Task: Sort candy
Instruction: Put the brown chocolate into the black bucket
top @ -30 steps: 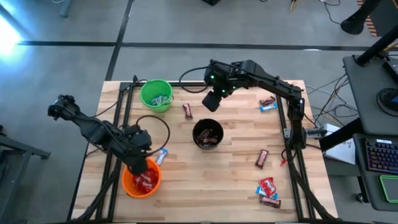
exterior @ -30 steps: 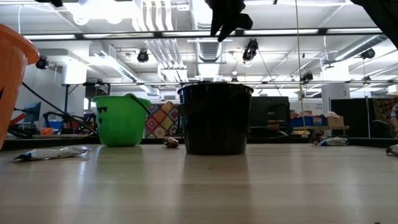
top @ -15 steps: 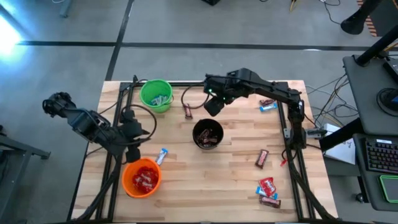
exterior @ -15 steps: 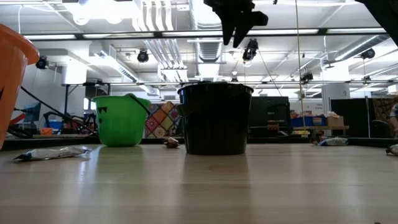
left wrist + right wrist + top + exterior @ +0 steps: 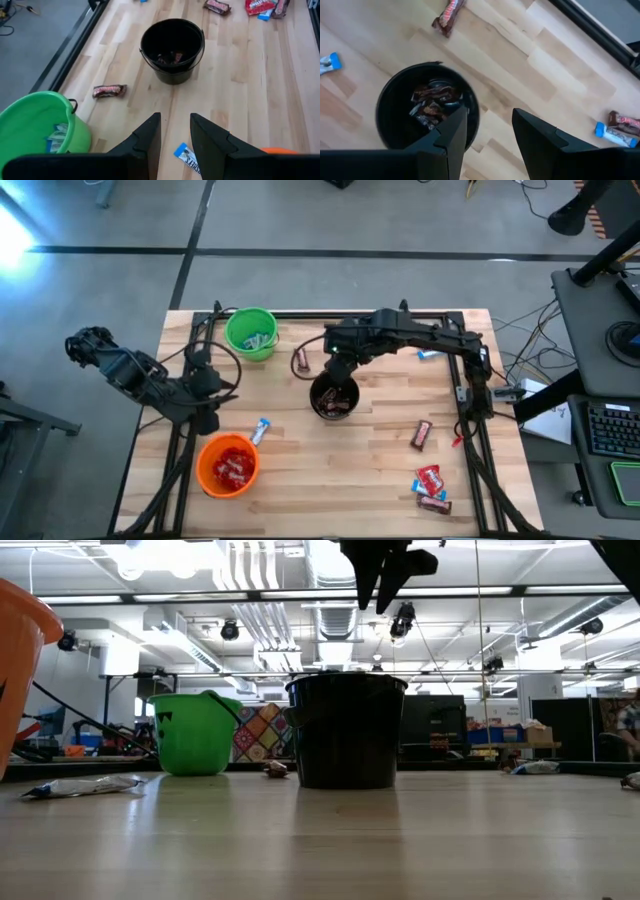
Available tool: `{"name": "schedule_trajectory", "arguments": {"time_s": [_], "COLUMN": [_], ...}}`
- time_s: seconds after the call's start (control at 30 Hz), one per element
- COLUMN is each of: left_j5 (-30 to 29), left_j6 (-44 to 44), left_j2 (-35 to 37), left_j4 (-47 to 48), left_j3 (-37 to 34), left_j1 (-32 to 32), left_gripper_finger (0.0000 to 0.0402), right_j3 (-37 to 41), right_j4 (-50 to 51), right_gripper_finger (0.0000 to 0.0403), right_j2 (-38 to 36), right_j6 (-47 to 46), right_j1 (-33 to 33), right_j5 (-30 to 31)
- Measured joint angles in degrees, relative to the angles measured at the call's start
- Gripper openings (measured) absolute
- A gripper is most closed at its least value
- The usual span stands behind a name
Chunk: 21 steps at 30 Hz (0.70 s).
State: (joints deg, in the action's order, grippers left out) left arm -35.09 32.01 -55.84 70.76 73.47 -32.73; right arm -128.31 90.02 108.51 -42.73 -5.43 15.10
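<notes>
Wooden boards make up the big light table (image 5: pixel 300 480), and from above three small round plastic buckets stand on it: a green bucket (image 5: pixel 251 333) with blue-and-white wrapped candy inside, a black bucket (image 5: pixel 333 397) with dark brown candy bars inside, and an orange bucket (image 5: pixel 228 467) with shiny red candy inside. So a good part of the sorting looks done. Some candy is left out on the wood: a brown bar (image 5: pixel 302 359) between the green and black buckets, a blue-and-white bar (image 5: pixel 260 430) just beside the orange bucket, a brown bar (image 5: pixel 421 434) to the right, a little pile of red and other bars (image 5: pixel 430 485) near the front corner, and a blue one (image 5: pixel 430 354) partly hidden by the right arm. The right gripper (image 5: pixel 338 367) hangs just above the black bucket's far rim, and the left gripper (image 5: pixel 207 420) waits between the green and orange buckets. From table height, the black bucket (image 5: pixel 346 730) stands in the middle with the right gripper (image 5: pixel 385 575) high over it. The left wrist view shows the left gripper (image 5: pixel 175 137) with its fingers spread and nothing between them. The right wrist view shows the right gripper (image 5: pixel 489 132) also spread and empty, with brown bars lying in the black bucket (image 5: pixel 395 100) below.
</notes>
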Motion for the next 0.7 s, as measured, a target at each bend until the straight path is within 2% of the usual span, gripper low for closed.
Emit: {"name": "schedule_trajectory", "arguments": {"time_s": [0.47, 0.7], "left_j5": [0.0, 0.0], "left_j6": [-1.6, -1.4], "left_j2": [0.8, 0.9], "left_j4": [0.0, 0.0], "left_j3": [0.0, 0.0], "left_j1": [0.0, 0.0], "left_gripper_finger": [0.0087, 0.0087], "right_j3": [-0.1, 0.1], "right_j4": [0.0, 0.0], "right_gripper_finger": [0.0148, 0.0155], "right_j2": [0.0, 0.0], "right_j6": [-7.4, -10.6], "right_j1": [6.2, 11.3], "right_j5": [1.0, 2.0]}}
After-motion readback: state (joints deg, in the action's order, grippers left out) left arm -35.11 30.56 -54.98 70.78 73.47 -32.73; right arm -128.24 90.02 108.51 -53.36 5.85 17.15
